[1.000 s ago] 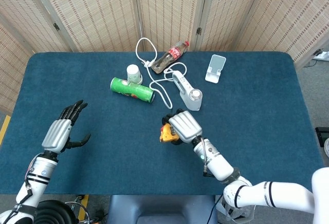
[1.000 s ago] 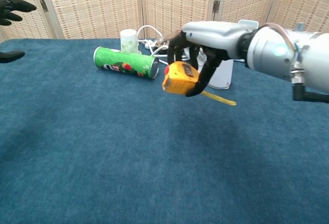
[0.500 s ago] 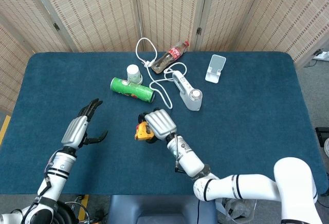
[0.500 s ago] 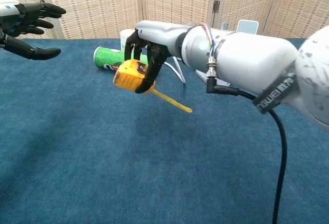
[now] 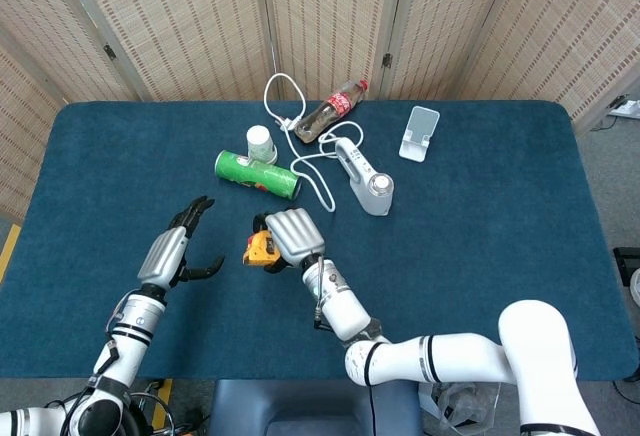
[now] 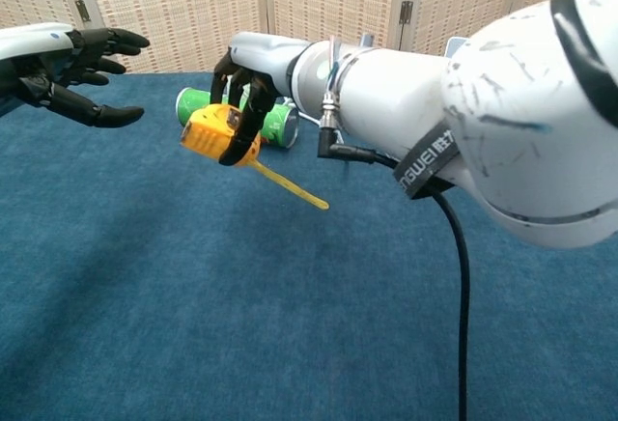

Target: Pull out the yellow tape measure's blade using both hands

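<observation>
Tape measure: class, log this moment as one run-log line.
right hand: holds tape measure | blade: partly out | left hand: open, apart

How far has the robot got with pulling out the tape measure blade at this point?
Done: the right hand holds the yellow tape measure lifted off the blue table, with a short length of blade already sticking out. In hand: the left hand is beside it, fingers apart, holding nothing. Left: the left hand must grip the blade and the two hands draw apart.

Yellow tape measure airborne, short blade out
</observation>
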